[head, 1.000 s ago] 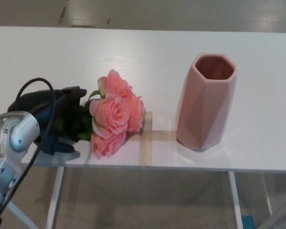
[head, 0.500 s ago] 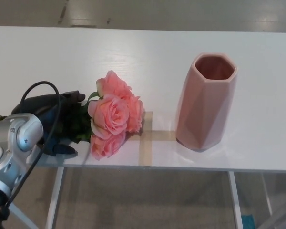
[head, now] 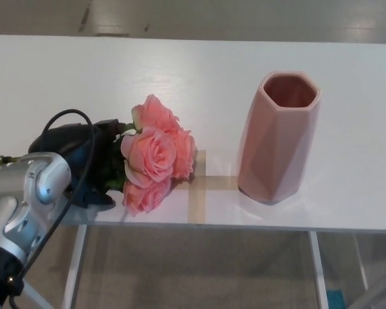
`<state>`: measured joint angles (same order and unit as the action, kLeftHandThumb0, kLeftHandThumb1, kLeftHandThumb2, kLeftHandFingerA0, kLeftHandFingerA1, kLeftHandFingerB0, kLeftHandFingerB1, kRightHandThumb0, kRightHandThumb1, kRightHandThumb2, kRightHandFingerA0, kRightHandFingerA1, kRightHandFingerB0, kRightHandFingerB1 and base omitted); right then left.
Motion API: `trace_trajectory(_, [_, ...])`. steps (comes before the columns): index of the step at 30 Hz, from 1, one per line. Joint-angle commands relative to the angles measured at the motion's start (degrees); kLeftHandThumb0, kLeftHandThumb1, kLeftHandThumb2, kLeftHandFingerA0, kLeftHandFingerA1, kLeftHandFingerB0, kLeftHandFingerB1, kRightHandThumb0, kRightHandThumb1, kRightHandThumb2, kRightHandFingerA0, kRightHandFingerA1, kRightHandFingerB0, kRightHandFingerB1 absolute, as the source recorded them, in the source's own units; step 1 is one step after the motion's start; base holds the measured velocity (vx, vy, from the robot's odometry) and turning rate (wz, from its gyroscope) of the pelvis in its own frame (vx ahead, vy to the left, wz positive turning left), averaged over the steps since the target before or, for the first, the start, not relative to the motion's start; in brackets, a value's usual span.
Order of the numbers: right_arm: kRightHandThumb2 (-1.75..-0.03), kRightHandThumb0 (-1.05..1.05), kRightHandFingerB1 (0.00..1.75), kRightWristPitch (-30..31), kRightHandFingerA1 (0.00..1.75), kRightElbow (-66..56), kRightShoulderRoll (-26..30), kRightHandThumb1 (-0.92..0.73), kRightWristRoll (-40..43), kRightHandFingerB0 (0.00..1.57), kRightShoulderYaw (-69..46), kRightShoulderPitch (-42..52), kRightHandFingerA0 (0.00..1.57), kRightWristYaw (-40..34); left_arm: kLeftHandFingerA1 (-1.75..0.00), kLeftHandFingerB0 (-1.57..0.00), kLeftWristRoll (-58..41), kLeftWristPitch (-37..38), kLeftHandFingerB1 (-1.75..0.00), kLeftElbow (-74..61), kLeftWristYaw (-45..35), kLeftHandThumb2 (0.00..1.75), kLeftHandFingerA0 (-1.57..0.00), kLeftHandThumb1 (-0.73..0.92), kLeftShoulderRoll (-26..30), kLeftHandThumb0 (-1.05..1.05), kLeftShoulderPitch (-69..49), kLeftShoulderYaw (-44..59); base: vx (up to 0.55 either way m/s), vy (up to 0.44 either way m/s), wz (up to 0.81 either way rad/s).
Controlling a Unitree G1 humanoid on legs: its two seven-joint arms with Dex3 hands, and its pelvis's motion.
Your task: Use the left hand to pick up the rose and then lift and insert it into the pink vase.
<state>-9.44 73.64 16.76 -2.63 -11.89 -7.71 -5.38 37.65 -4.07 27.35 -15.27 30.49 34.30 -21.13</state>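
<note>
1. Where the left arm enters at the table's near-left corner, the left hand (head: 83, 158) sits low on the white table (head: 180, 71), its black fingers (head: 112, 126) open around the dark leafy stem end of the rose (head: 156, 154). The hand does not look clamped on the stem, though the foliage hides the exact contact.
2. The rose lies on the tabletop, just right of the hand and touching it at the stem. Its long axis runs roughly left to right, pink blooms pointing toward the vase and the stem tail (head: 3, 159) poking out behind the wrist.
3. A strip of tape (head: 196, 183) marks the table between the blooms and the vase.
4. The pink vase (head: 280, 138) stands upright, well apart to the right of the blooms, mouth open upward.
5. The right hand is not in view; the left is the only hand near the rose.
6. Judgement: the coming lift must raise the rose and turn it stem-down above the vase mouth, since the blooms currently lead.
</note>
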Motion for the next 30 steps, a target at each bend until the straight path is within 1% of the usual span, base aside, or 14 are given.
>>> trace_trajectory(1, [-0.57, -0.23, 0.44, 0.7, 0.5, 0.3, 0.3, -0.58, 0.8, 0.54, -0.3, 0.0, 0.68, 0.7, -0.19, 0.0, 0.9, -0.3, -0.26, 0.6, 0.8, 0.71, 0.0, 0.33, -1.1, -0.47, 0.6, -0.9, 0.0, 0.0, 0.0])
trace_trajectory(5, [-0.57, -0.24, 0.44, 0.9, 0.5, 0.3, 0.4, -0.58, 1.1, 0.55, -0.5, -0.2, 0.68, 0.8, -0.22, -0.03, 1.5, -0.4, -0.28, 0.9, 0.7, 0.7, -0.03, 0.33, -1.4, -0.49, 0.7, -1.8, 0.0, 0.0, 0.0])
trace_trajectory(6, [-0.57, -0.24, 0.44, 0.9, 0.5, 0.2, 0.3, -0.58, 1.2, 0.55, -0.5, -0.1, 0.68, 0.8, -0.48, 0.0, 2.0, 0.7, -0.48, 2.4, 1.1, 0.94, 0.0, 0.43, -1.4, -0.28, 1.3, -2.6, 0.0, 0.0, 0.0])
trace_trajectory(7, [-0.57, -0.24, 0.44, 0.8, 0.5, 0.2, 0.3, -0.58, 1.2, 0.55, -0.5, -0.1, 0.68, 0.9, -0.34, -0.24, 1.7, 1.6, -0.31, 2.9, 1.0, 0.62, -0.4, 0.67, -1.4, -0.38, 1.6, -2.7, 0.0, 0.0, 0.0])
trace_trajectory(8, [-0.57, -0.24, 0.44, 0.8, 0.5, 0.2, 0.2, -0.58, 1.3, 0.55, -0.5, -0.1, 0.68, 1.0, -0.34, -0.24, 1.4, 1.9, -0.31, 3.1, 0.9, 0.62, -0.4, 0.67, -1.4, -0.38, 1.7, -2.8, 0.0, 0.0, 0.0])
trace_trajectory(9, [-0.57, -0.24, 0.44, 0.8, 0.5, 0.2, 0.3, -0.58, 1.3, 0.55, -0.5, -0.1, 0.68, 1.0, -0.55, -0.35, 0.9, 2.7, -0.43, 4.0, 0.9, 0.79, -0.7, 0.61, -1.6, -0.41, 2.1, -2.9, 0.0, 0.0, 0.0])
trace_trajectory(10, [-0.57, -0.24, 0.44, 0.7, 0.5, 0.2, 0.3, -0.58, 1.4, 0.55, -0.5, 0.0, 0.68, 1.0, -0.92, -0.49, 0.9, 2.7, -0.35, 4.3, 0.2, 0.62, -0.86, 0.73, -1.8, -0.28, 2.3, -3.3, 0.0, 0.0, 0.0])
trace_trajectory(11, [-0.57, -0.24, 0.44, 0.8, 0.5, 0.1, 0.2, -0.58, 1.5, 0.54, -0.5, -0.1, 0.67, 1.0, -1.52, -0.58, 1.6, 2.1, -0.4, 4.4, -0.6, 0.61, -0.67, 0.71, -1.9, -0.22, 2.7, -4.1, 0.0, 0.0, 0.0])
trace_trajectory(12, [-0.57, -0.23, 0.44, 0.9, 0.5, 0.1, 0.2, -0.58, 1.5, 0.54, -0.4, -0.1, 0.67, 0.9, -1.63, -0.63, 2.3, 1.8, -0.39, 4.6, -0.8, 0.54, -0.59, 0.7, -1.9, -0.18, 2.8, -4.8, 0.0, 0.0, 0.0])
trace_trajectory(14, [-0.57, -0.23, 0.44, 0.9, 0.5, 0.1, 0.1, -0.58, 1.7, 0.54, -0.6, -0.2, 0.67, 1.1, -1.64, -0.65, 3.5, 1.2, -0.39, 4.9, -0.9, 0.52, -0.57, 0.72, -1.8, -0.16, 2.8, -6.4, 0.0, 0.0, 0.0])
trace_trajectory(16, [-0.57, -0.22, 0.44, 0.7, 0.5, 0.1, 0.1, -0.58, 1.9, 0.55, -0.7, -0.1, 0.67, 1.4, -1.33, -0.56, 4.3, 0.5, -0.42, 4.4, 0.3, 0.62, -0.67, 0.72, -1.8, -0.16, 2.1, -7.2, 0.0, 0.0, 0.0])
trace_trajectory(20, [-0.57, -0.22, 0.45, 0.6, 0.5, 0.0, 0.2, -0.58, 1.7, 0.55, -0.7, -0.2, 0.67, 1.4, -1.2, -0.52, 3.9, 1.0, -0.4, 5.0, 1.4, 0.62, -0.76, 0.75, -2.1, -0.19, 2.4, -7.2, 0.0, 0.0, 0.0])
trace_trajectory(25, [-0.57, -0.22, 0.45, 0.6, 0.5, 0.1, 0.2, -0.58, 1.7, 0.57, -0.6, -0.2, 0.68, 1.3, -1.19, -0.6, 2.9, 1.9, -0.42, 4.9, 2.6, 0.62, -0.75, 0.75, -2.3, -0.21, 2.2, -6.2, 0.0, 0.0, 0.0])
trace_trajectory(30, [-0.57, -0.21, 0.46, 0.5, 0.5, 0.1, 0.3, -0.57, 1.4, 0.59, -0.4, 0.1, 0.68, 1.4, -1.32, -0.79, 2.4, 4.7, -0.53, 3.8, 6.3, 0.63, -0.69, 0.73, -2.0, -0.2, 1.0, -4.7, 0.0, 0.0, 0.0])
